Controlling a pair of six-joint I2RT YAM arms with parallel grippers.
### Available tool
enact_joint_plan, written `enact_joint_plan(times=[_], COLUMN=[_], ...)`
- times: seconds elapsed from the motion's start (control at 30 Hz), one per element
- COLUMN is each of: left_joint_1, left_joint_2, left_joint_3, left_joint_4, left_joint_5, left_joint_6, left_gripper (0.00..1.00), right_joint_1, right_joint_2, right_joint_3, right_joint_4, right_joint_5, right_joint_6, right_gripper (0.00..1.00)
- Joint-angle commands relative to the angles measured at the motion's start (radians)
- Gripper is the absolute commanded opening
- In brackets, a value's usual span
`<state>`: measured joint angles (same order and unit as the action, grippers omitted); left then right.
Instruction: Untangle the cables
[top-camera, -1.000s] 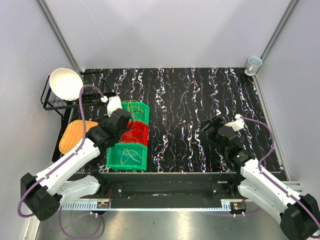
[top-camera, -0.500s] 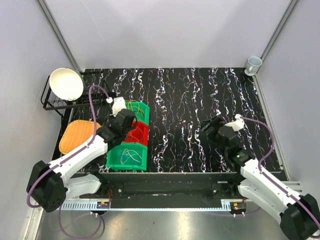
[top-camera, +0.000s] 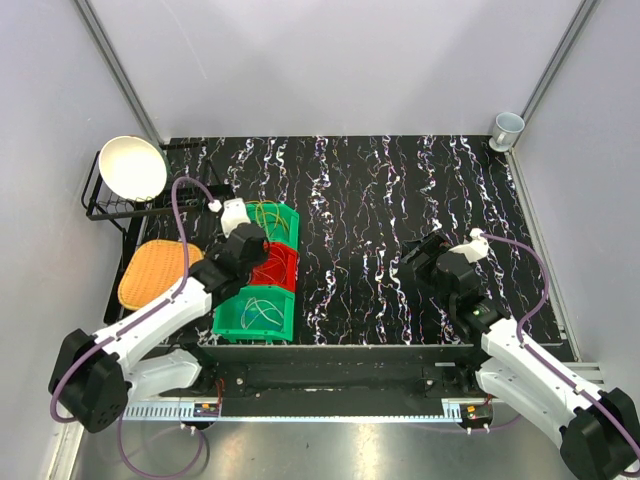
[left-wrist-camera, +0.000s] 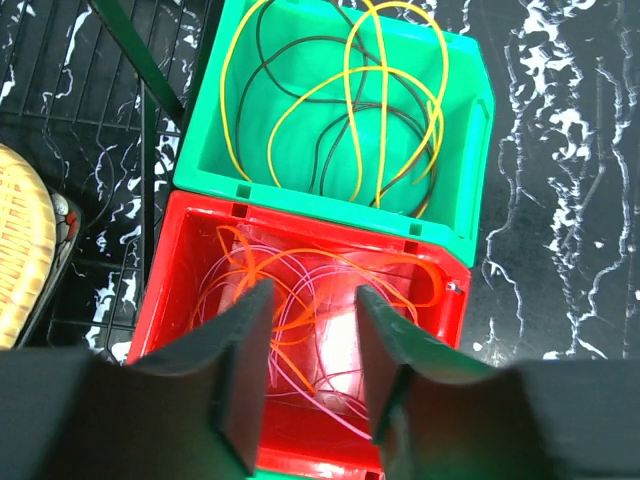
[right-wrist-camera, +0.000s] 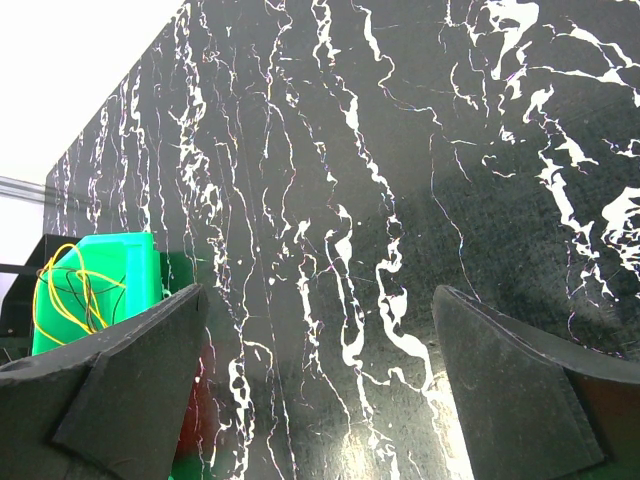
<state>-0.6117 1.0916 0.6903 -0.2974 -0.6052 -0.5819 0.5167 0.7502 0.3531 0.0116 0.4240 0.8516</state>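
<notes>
Drop-off step: L gripper apart over red bin, orange cables seemingly loose; R gripper wide, empty; next lift clear.

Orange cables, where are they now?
In the left wrist view, the thin orange cables lie coiled in the red plastic bin, on the black table's left side, beside the green plastic bin holding yellow cables.

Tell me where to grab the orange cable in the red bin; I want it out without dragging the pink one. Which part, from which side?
Probably a single strand of the orange cable where its loop arcs alone, upper left in the left wrist view; mid-bin it crosses the pink cable. Come straight down, fingers straddling the strand, since the walls of the red bin block sideways approach.
</notes>
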Motion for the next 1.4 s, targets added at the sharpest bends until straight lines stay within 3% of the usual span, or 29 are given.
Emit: enact_joint_plan(times=[0.0,0.17,0.3,0.63,0.8,0.93,1.1,1.37], left_joint_1=[0.006,0.004,0.004,0.004,0.004,0.004,0.004,0.004], left_joint_2=[-0.073,-0.133,-0.174,-0.219,-0.274,-0.334,-0.452,-0.605], left_joint_3=[-0.012,0.017,0.032,0.121,0.248,0.27,0.212,0.155], left_joint_4=[0.026,-0.037,-0.052,-0.181,-0.396,-0.489,-0.526,-0.543], left_joint_5=[0.042,0.056,0.076,0.143,0.13,0.09,0.07,0.131], left_joint_6=[-0.01,-0.004,0.008,0.039,0.056,0.106,0.113,0.096], left_gripper=[0.46,0.54,0.68,0.73,0.74,0.76,0.77,0.8], right_joint_1=[-0.006,-0.006,-0.006,-0.006,-0.006,-0.006,-0.007,-0.012], right_joint_2=[-0.011,-0.005,-0.006,0.006,0.097,0.095,0.107,0.319], right_joint_3=[0.009,0.01,0.012,0.021,0.073,0.17,0.28,0.349], right_joint_4=[0.034,0.034,0.034,0.057,0.061,0.033,-0.005,0.034], right_joint_5=[-0.002,-0.002,-0.002,-0.048,-0.097,-0.159,0.066,0.519], right_joint_6=[0.006,0.006,0.006,-0.034,-0.039,-0.208,-0.351,-0.678], right_gripper=[1.0,1.0,1.0,1.0,1.0,1.0,1.0,1.0])
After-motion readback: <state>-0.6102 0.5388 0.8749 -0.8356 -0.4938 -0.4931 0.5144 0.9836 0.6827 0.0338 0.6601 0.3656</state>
